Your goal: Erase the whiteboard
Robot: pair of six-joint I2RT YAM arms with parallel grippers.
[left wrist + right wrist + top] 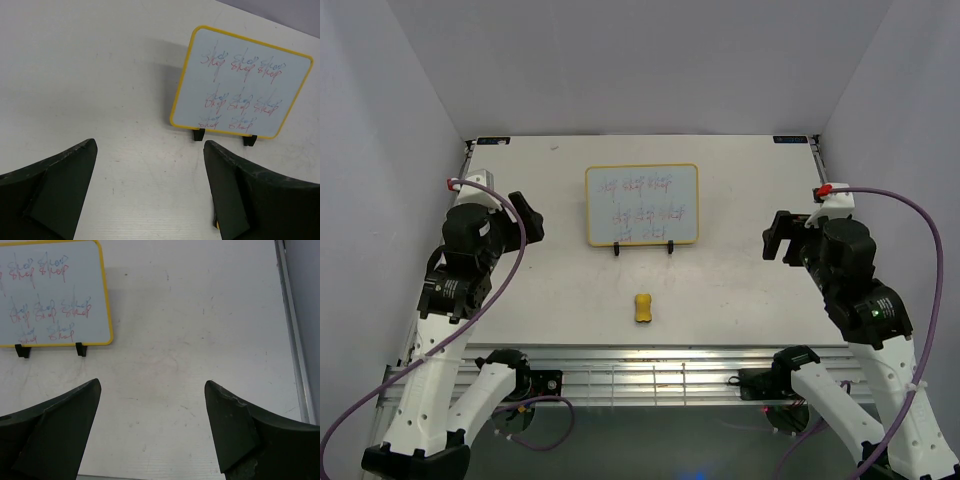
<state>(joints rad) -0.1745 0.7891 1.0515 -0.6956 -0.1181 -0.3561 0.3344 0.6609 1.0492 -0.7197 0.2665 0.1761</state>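
Note:
The whiteboard has a thin yellow frame and stands upright on two small black feet at the middle back of the table. It bears pink-blue scribbles, also seen in the left wrist view and the right wrist view. A small yellow eraser block lies on the table in front of it. My left gripper is open and empty, left of the board. My right gripper is open and empty, right of the board.
The white table has a metal rail along its right edge and its near edge. White walls close in the back and both sides. Purple cables loop off both arms.

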